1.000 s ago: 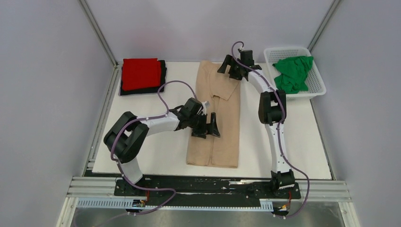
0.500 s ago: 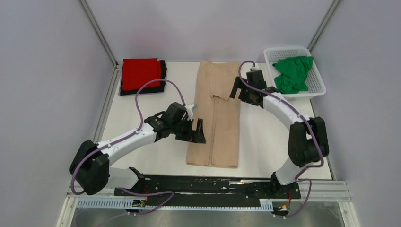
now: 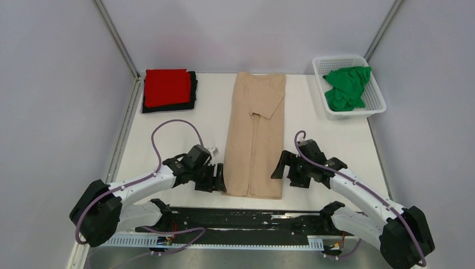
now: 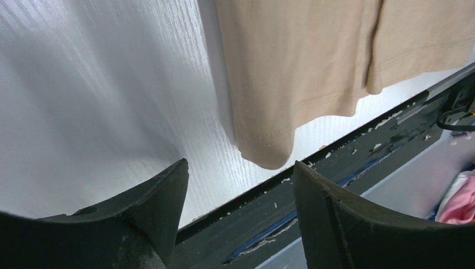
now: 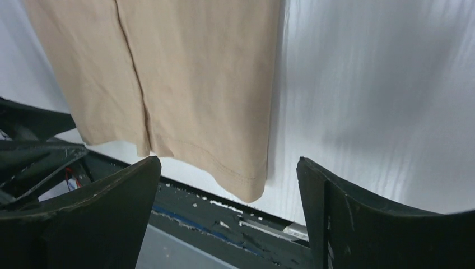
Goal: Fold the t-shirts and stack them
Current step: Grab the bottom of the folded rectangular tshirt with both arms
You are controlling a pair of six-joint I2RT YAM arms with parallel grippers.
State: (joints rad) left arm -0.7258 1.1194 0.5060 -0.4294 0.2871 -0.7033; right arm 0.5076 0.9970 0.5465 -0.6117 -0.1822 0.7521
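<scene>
Left gripper (image 4: 240, 168) and right gripper (image 5: 229, 163) both open, empty. Beige t-shirt (image 3: 255, 134) hem corner just ahead of each. Overhead muddies jaw gaps; wrist views crop the collar.

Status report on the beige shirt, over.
Left gripper open, at beige t-shirt near left corner. Right gripper open, at near right corner. Shirt flat, ungripped. Nothing blocking either corner.
</scene>
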